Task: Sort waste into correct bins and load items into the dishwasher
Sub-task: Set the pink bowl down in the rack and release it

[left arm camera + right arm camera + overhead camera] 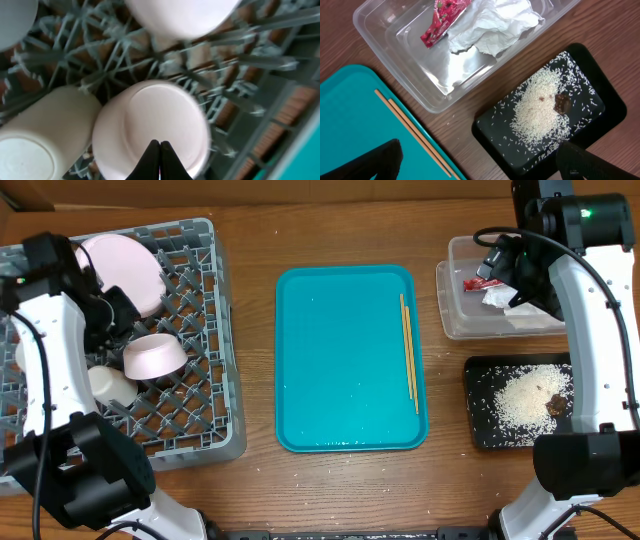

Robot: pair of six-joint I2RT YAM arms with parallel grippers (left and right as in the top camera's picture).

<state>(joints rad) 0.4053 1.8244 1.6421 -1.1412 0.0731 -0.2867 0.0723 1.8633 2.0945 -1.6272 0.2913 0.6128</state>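
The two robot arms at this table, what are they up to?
They are clearing up after a meal. The left gripper, shut, hangs over an upturned bowl in the dish rack, near a plate and cup. The right gripper, open, hovers by the clear tub holding a wrapper and napkin, and the black tray of rice. The chopsticks lie on the teal tray.

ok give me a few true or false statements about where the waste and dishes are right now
1. The chopsticks lie on the teal tray. True.
2. The dish rack holds nothing. False: a plate, a bowl and a cup sit in it.
3. The rice is on the black tray. True.
4. The red wrapper is on the black tray. False: it lies in the clear tub with the napkin.
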